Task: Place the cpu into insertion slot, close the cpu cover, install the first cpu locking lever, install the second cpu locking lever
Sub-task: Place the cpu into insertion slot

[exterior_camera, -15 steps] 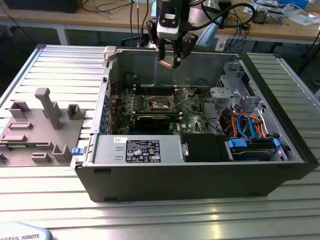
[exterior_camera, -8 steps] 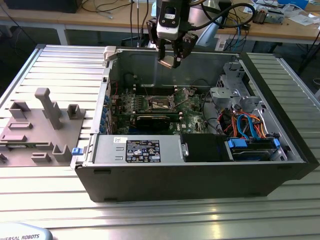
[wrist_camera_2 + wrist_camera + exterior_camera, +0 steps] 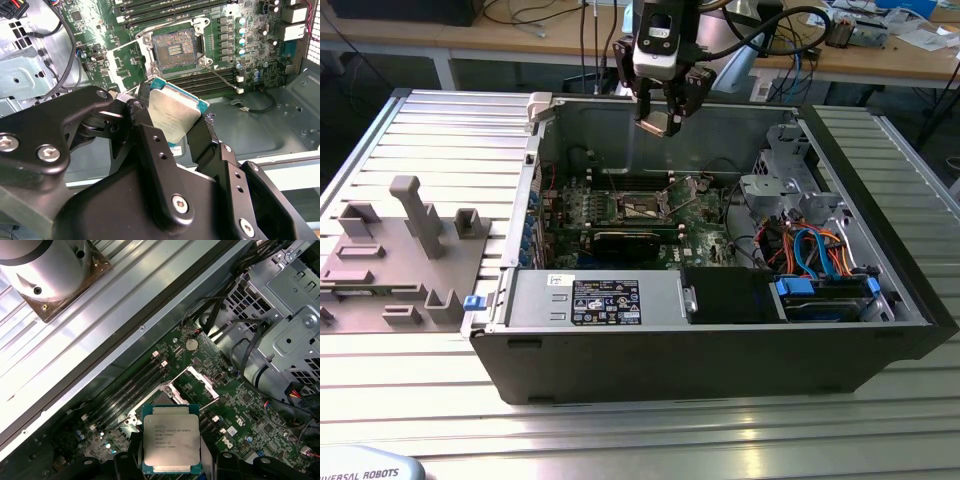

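So the cpu (image 3: 171, 437) is pinched between the gripper's (image 3: 172, 119) black fingers (image 3: 150, 145), hanging in the air above the green motherboard (image 3: 100, 55) and not yet in the insertion slot (image 3: 175, 50). The first wrist view gets its silvery top face-on, with the cpu cover (image 3: 206, 385) flipped up just past it. The second wrist view catches the chip at a tilt and the bare slot beyond. From the exterior view it's all high over the open black case (image 3: 720, 350), near the far wall.

Nothing I could honestly read. The cpu (image 3: 171, 437) had a few lines of print on its top, and a sticker (image 3: 605, 301) on the silver box (image 3: 535, 300) probably had more.
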`<state>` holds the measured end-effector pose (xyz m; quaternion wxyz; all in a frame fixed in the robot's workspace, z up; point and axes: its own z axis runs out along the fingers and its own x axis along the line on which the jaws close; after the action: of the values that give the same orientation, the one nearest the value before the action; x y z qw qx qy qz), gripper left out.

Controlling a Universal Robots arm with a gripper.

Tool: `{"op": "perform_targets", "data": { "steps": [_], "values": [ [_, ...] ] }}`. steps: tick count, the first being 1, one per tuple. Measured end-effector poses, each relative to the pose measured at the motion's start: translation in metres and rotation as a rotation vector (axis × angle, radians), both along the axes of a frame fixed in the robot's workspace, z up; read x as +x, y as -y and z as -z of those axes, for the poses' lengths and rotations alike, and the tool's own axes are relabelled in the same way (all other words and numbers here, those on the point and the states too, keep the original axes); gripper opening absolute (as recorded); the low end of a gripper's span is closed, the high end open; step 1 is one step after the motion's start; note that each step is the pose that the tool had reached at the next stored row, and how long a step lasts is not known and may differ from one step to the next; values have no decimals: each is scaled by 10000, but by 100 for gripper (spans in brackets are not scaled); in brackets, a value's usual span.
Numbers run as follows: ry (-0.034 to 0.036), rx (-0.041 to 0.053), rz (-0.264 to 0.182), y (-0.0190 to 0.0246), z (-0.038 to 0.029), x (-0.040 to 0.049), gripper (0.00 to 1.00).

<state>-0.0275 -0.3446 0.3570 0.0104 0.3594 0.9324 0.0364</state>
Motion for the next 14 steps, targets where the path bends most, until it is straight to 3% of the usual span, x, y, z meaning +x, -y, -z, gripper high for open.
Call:
{"op": "perform_targets", "data": {
  "steps": [14],
  "values": [
    [0,0,71,0,0,0,54]
  ]
}}
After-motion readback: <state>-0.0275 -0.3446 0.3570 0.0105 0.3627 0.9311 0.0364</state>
